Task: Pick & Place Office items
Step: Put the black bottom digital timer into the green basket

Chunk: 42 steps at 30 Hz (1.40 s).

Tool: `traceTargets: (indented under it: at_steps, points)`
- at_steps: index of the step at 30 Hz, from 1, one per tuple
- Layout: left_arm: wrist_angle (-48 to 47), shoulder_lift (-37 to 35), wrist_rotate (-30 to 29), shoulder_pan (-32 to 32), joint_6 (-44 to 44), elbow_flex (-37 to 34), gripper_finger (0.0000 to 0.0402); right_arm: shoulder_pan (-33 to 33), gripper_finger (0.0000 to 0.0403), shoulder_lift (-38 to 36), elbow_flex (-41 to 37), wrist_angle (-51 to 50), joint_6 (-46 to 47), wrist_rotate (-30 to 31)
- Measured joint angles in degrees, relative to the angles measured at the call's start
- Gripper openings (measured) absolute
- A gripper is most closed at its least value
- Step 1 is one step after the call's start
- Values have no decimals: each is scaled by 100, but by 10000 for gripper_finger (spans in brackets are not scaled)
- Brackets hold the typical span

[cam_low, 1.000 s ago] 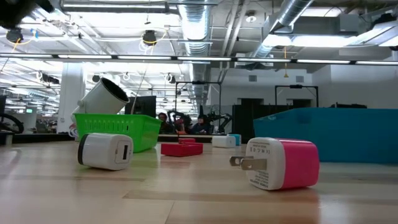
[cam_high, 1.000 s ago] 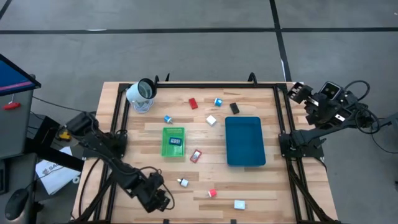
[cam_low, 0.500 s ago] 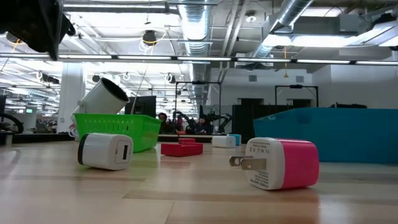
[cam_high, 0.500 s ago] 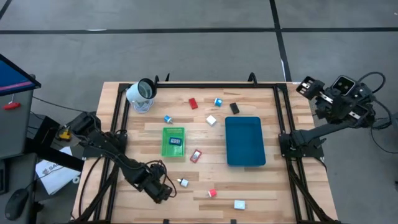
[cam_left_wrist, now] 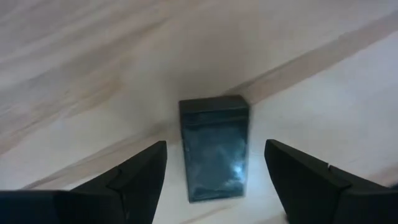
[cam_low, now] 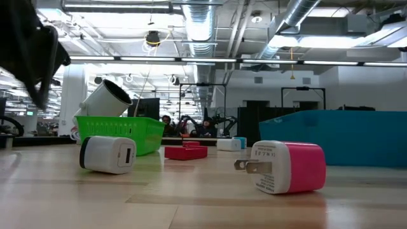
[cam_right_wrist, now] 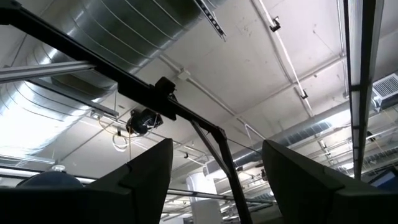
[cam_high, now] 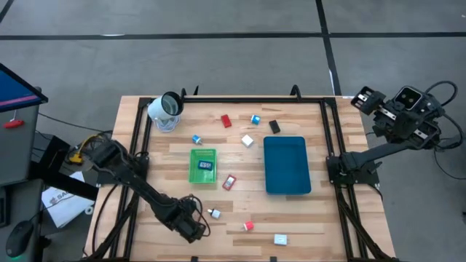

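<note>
The left arm reaches low along the tabletop's (cam_high: 306,218) near edge, its left gripper (cam_left_wrist: 214,171) pointing down with jaws spread, empty, straddling a dark block (cam_left_wrist: 214,148) lying flat on bare wood. The right gripper (cam_high: 366,100) is raised beyond the far right corner, aimed at the ceiling, jaws parted, empty.

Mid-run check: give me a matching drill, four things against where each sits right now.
Things:
1. white cylinder
2. left tool
3. right tool
4. green tray

Places:
A. raised beyond the right edge of the table, open
B. mid-table, left of the blue tray
C. far left corner of the table
D. low near the front edge, open, a dark block between its fingers

Pairs: 1-C, 2-D, 3-A, 4-B
</note>
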Motion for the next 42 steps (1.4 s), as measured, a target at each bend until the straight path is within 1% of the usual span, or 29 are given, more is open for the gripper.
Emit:
traceTargets:
  at_steps: [6,13,17,23,26,29,32,34,36,39,40,42]
  points:
    - [-86,333,-14,-13,-26,238,258,0,240,0,0,0,11,7]
    - [-174,367,-37,-13,-198,243,239,0,240,0,0,0,56,13]
    - [-215,372,0,11,-304,236,210,0,240,0,0,-2,57,11]
    - [-238,347,6,13,-343,222,149,0,240,0,0,-2,57,-8]
    - [-247,227,-91,7,-305,198,148,0,240,0,0,0,57,-9]
    - [-462,-80,-418,13,-291,201,148,0,240,0,0,-2,57,-10]
    - [-799,-415,-827,21,-164,201,164,0,240,0,0,-4,52,-13]
    - [-989,-676,-1176,59,55,201,169,0,240,0,0,-7,48,-13]
    - [-1068,-933,-1630,107,526,203,165,0,240,0,0,-13,37,-13]
    - [-1015,-1298,-2378,230,1727,203,152,0,240,0,0,-15,13,-15]
    - [-968,-1419,-2560,292,2204,203,150,0,240,0,0,-15,11,-15]
    - [-962,-1638,-2734,475,2988,210,152,0,240,0,0,-17,5,-15]
